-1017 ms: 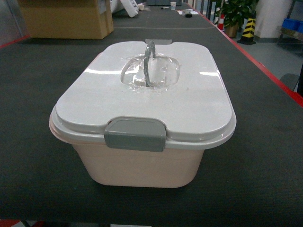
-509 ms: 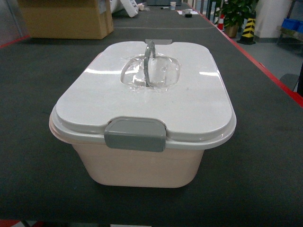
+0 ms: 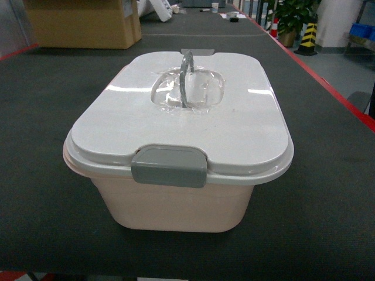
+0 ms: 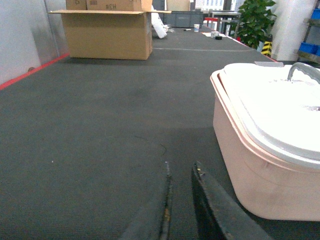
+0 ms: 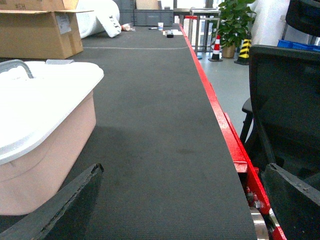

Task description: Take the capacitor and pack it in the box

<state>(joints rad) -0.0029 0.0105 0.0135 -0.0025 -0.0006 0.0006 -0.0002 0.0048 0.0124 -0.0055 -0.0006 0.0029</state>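
The box [image 3: 176,205] is a pale pink tub on the dark mat, directly in front of me. Its white lid [image 3: 193,123] is on, the grey latch [image 3: 169,167] faces me and the grey handle [image 3: 186,79] stands upright. No capacitor shows in any view. Neither gripper appears in the head view. My left gripper [image 4: 182,167] rests low over the mat just left of the box [image 4: 245,165], its jaws almost together with only a thin strip of mat between them. My right gripper [image 5: 183,167] is wide open and holds nothing, to the right of the box [image 5: 45,160].
A brown cardboard carton [image 3: 82,23] stands at the far left of the table. The table's red edge [image 5: 220,115] runs along the right, with a black chair [image 5: 285,100] beyond it. A plant [image 3: 293,14], a striped bollard [image 3: 309,35] and blue bins [image 3: 360,29] are far right.
The box sits a few pixels further right in the head view. Nothing else has visibly changed.
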